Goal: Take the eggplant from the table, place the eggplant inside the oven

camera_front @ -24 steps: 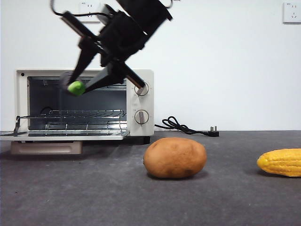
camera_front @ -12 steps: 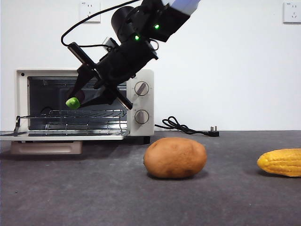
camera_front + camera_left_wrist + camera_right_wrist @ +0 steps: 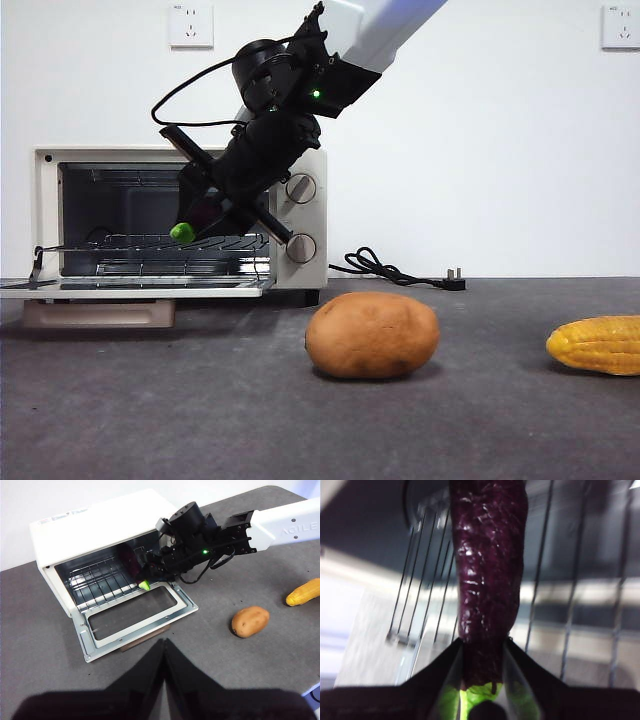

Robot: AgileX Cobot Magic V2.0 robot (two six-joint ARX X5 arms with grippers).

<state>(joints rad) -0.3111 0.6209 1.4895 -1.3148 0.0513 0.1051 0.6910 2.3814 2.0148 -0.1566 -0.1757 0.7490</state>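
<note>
The dark purple eggplant (image 3: 490, 580) is clamped between my right gripper's (image 3: 482, 680) jaws, which are shut on it near its green stem end (image 3: 182, 232). That gripper (image 3: 195, 225) reaches into the open mouth of the cream-white oven (image 3: 296, 160), holding the eggplant just above the wire rack (image 3: 150, 242). From the left wrist view, the green tip (image 3: 144, 585) sits at the oven's opening over the lowered glass door (image 3: 135, 612). My left gripper (image 3: 164, 645) hangs high above the table (image 3: 40, 645), shut and empty.
A brown potato (image 3: 372, 335) lies on the table in front of the oven's right side. A yellow corn cob (image 3: 597, 344) rests at the far right. The oven's black power cable (image 3: 385, 268) trails along the back wall.
My right gripper has carried the eggplant downward and deeper into the oven opening, from the level of the oven's top edge to just above the rack.
</note>
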